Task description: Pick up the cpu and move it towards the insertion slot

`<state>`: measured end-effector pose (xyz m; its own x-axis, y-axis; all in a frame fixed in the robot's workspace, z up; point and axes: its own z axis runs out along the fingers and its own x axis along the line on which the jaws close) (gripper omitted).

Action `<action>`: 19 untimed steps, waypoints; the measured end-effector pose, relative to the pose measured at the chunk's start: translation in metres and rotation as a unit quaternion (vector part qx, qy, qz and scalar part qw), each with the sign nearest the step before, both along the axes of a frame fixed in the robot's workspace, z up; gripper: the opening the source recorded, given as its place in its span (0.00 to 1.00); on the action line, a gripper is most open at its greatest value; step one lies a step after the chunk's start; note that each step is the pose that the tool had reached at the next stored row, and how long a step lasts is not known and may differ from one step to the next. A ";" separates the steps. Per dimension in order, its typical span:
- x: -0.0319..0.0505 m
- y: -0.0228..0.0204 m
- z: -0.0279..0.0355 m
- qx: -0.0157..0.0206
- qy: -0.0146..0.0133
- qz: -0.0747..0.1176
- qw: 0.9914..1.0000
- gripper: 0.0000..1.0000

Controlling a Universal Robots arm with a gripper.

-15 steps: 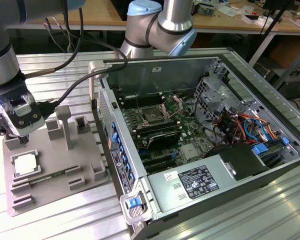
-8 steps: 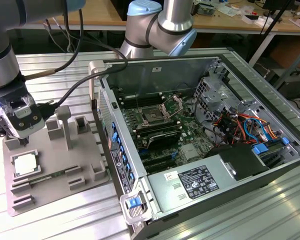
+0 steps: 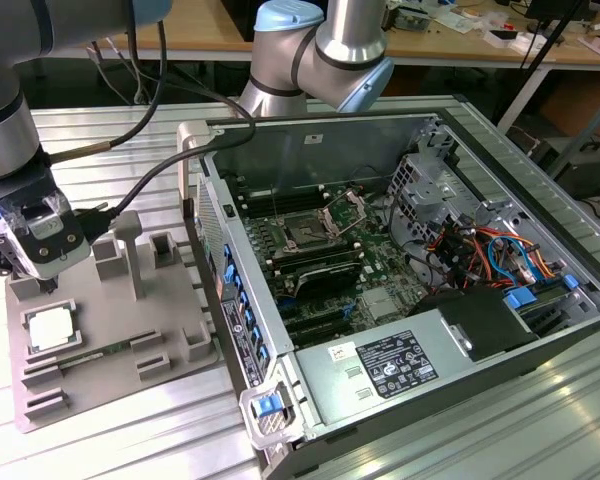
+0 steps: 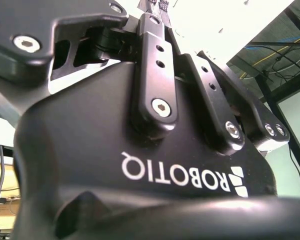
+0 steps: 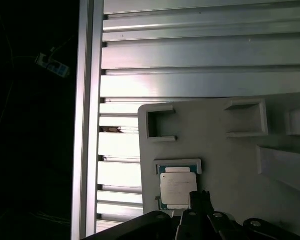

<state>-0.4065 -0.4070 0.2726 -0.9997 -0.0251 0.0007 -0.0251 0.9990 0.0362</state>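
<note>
The small silvery square cpu (image 3: 50,328) lies in its grey plastic tray (image 3: 110,372), not lifted yet. The dark end effector (image 3: 48,287) hangs just above it; it is closed, holding nothing.

1. My claw (image 3: 46,280) is black, with white lettering on its body in the second wrist view.
2. The cpu (image 3: 52,327), at eight o'clock in the exterior view, has a silvery-white top.
3. Its tray (image 3: 110,320) is plain matte grey.
4. The tabletop (image 3: 130,440) is silver, striped with parallel ribs.
5. The insertion slot (image 3: 310,232) has a dark centre and a shiny silver frame.
6. The cables (image 3: 490,250) at three o'clock are orange and blue.
</note>
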 end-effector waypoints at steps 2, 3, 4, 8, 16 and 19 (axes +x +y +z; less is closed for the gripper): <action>0.0000 -0.0002 -0.0006 0.000 0.000 0.000 1.000 0.11; 0.0000 -0.0002 -0.0008 0.000 0.000 0.000 1.000 0.11; 0.0000 -0.0003 -0.0010 0.000 0.000 0.000 1.000 0.11; 0.0000 -0.0005 -0.0016 0.000 0.000 0.000 1.000 0.11; 0.0000 -0.0009 -0.0032 0.000 0.000 0.000 1.000 0.11; 0.0000 -0.0010 -0.0043 0.000 0.000 0.000 1.000 0.11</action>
